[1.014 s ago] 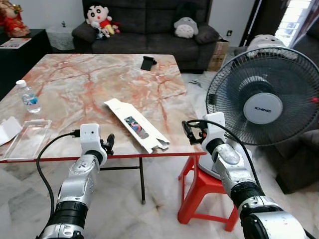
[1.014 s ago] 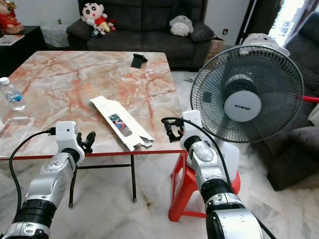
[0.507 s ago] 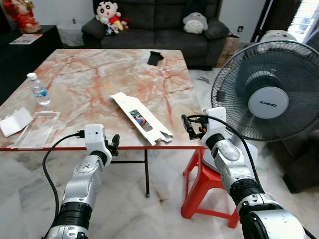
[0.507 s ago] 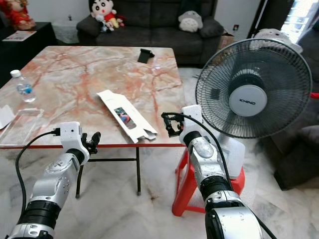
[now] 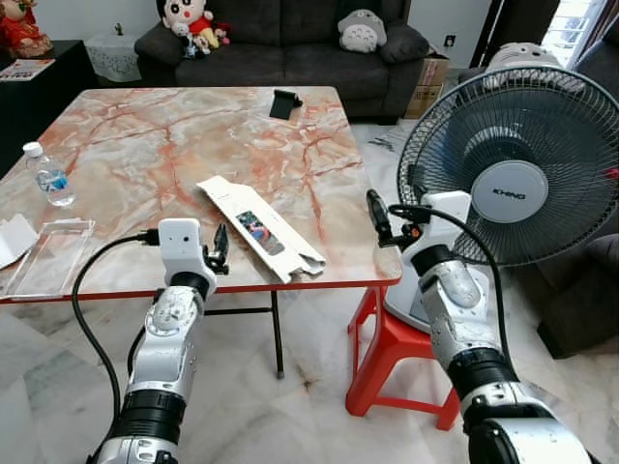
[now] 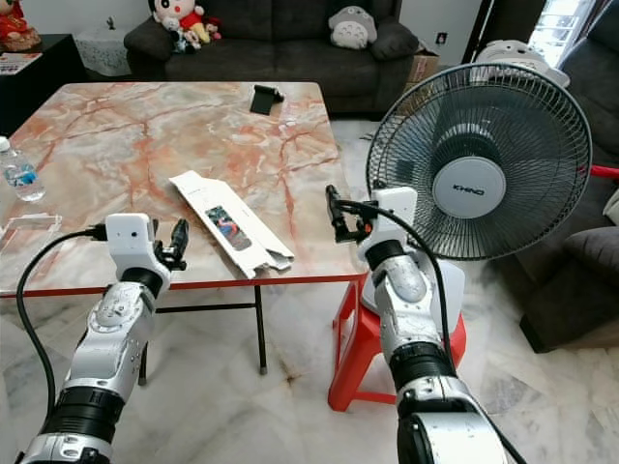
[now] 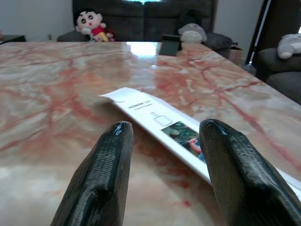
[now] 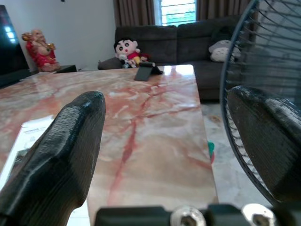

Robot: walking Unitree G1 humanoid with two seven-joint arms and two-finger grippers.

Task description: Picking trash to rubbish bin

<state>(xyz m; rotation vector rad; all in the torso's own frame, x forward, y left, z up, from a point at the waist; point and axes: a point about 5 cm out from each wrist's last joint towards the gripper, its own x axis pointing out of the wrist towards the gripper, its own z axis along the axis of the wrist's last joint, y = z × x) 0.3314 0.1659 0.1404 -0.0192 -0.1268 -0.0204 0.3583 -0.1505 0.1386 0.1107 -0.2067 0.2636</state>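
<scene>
Both claws have risen to the surface (image 5: 126, 145) edge, left claw (image 5: 219, 249) and right claw (image 5: 375, 215) spread, flanking the flat box (image 5: 259, 230) near that edge; light, thin card, likely best pinched at its near end.

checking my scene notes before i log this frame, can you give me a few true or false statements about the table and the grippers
1. The flattened white carton lies on the marble table. True.
2. The left gripper is shut on the carton. False: its fingers are open and hold nothing, near the table's front edge.
3. A water bottle stands upright near the table's left edge. True.
4. The fan stands on the table. False: it sits on a red stool beside the table.
5. The right gripper is open. True.
</scene>
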